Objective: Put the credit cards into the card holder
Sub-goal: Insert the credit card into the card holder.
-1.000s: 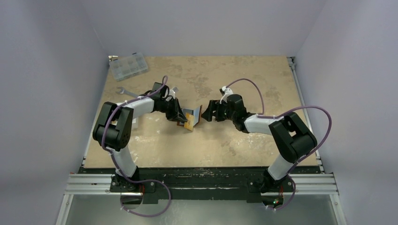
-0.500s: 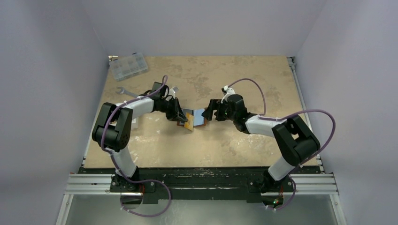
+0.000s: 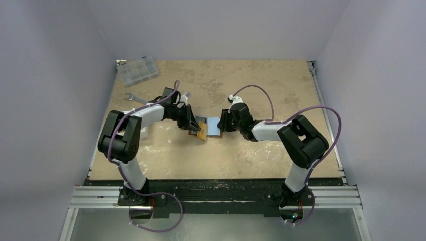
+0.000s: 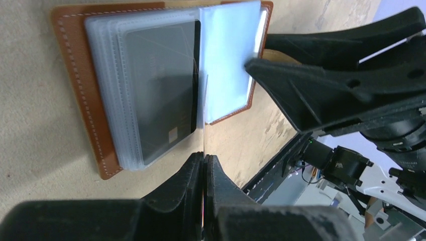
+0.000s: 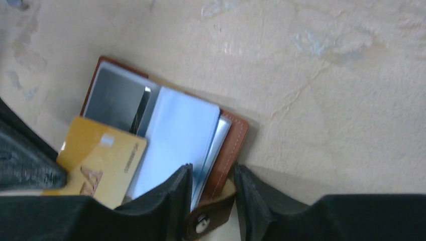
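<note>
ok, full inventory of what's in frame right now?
card holder: 1, brown leather, lying open mid-table, translucent sleeves inside
light blue card: 1, over the holder's right half, one edge beside the right fingers
orange-yellow card: 1, tilted above the holder, at the left gripper
dark grey card: 1, inside a sleeve
compartment box: 1, clear, far-left corner
wrench: 1, silver, left side, nearer than the box
white object: 1, mostly hidden by the left arm
table: 1, mottled tan
left gripper: black, shut on the thin card edge
right gripper: black, straddling the holder's brown edge and snap flap; grip unclear
</note>
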Robot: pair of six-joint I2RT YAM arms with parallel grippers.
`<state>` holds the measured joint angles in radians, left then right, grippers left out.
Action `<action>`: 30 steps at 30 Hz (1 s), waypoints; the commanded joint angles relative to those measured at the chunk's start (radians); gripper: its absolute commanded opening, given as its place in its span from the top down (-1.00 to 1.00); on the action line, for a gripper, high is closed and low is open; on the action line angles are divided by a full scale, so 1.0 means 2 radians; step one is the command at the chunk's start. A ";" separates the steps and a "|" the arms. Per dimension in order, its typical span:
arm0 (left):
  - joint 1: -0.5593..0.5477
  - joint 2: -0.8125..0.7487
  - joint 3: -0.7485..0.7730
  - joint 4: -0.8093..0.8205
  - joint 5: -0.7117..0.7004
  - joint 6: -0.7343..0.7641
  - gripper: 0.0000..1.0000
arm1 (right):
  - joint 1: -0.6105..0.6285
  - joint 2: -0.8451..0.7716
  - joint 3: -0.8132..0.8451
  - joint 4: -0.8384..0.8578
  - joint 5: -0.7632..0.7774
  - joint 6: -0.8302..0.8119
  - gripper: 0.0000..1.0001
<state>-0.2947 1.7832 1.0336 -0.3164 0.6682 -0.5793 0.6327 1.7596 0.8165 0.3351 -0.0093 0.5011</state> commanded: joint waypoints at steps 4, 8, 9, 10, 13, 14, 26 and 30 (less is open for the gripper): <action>0.021 -0.003 0.014 -0.019 0.049 0.042 1.00 | -0.002 0.010 0.011 -0.003 0.026 -0.023 0.38; 0.032 0.002 0.026 -0.033 0.064 0.062 1.00 | -0.001 0.023 0.010 0.003 0.006 -0.030 0.52; 0.032 0.004 0.029 -0.038 0.064 0.069 1.00 | -0.001 0.025 0.010 0.004 0.006 -0.030 0.56; 0.032 0.007 0.031 -0.042 0.063 0.074 1.00 | -0.002 0.026 0.011 0.003 0.005 -0.030 0.59; 0.032 0.020 0.036 -0.050 0.064 0.085 1.00 | -0.002 0.028 0.012 0.004 0.005 -0.030 0.61; 0.032 0.027 0.037 -0.050 0.068 0.089 1.00 | -0.002 0.028 0.012 0.005 0.005 -0.030 0.62; 0.033 0.043 0.040 -0.039 0.078 0.101 1.00 | -0.002 0.025 0.013 0.005 -0.011 -0.032 0.63; 0.033 0.048 0.039 -0.043 0.072 0.100 1.00 | -0.002 0.022 0.014 0.004 -0.012 -0.033 0.34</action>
<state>-0.2314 1.8687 1.0798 -0.4000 0.8040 -0.4038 0.6262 1.7943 0.8253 0.3611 -0.0174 0.4614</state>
